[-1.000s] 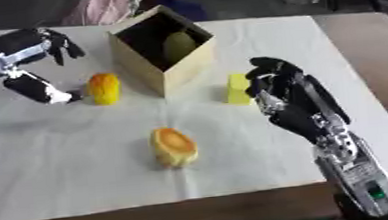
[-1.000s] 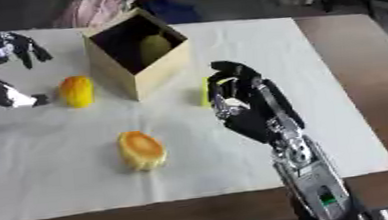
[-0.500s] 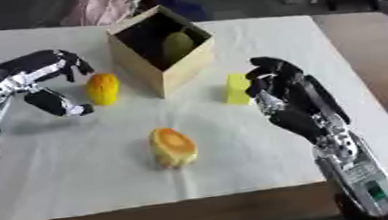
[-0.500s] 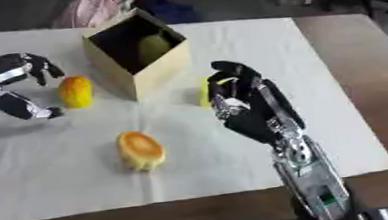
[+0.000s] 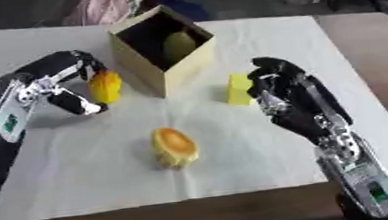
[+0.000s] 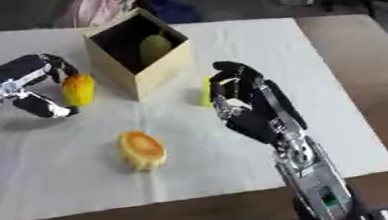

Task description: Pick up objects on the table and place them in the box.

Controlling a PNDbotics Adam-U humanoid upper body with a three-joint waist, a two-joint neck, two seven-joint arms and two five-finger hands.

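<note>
Since the orange-yellow fruit (image 5: 105,86) sits at left centre of the frame, just left of the box (image 5: 162,49), my left hand (image 5: 54,81) arches round it, fingers above and thumb below, not yet clasped. I should close evenly on both sides before lifting, then clear the box wall. My right hand (image 5: 286,101) hovers with fingers loosely bent, holding nothing, beside the yellow block (image 5: 238,88). Another orange piece (image 5: 175,146) lies lower centre on the bench (image 5: 81,187).

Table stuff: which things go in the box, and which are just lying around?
For the job: orange fruit, cut fruit, yellow block, box, green fruit already inside.

Just lying about: pink cloth, blue thing behind the box.
</note>
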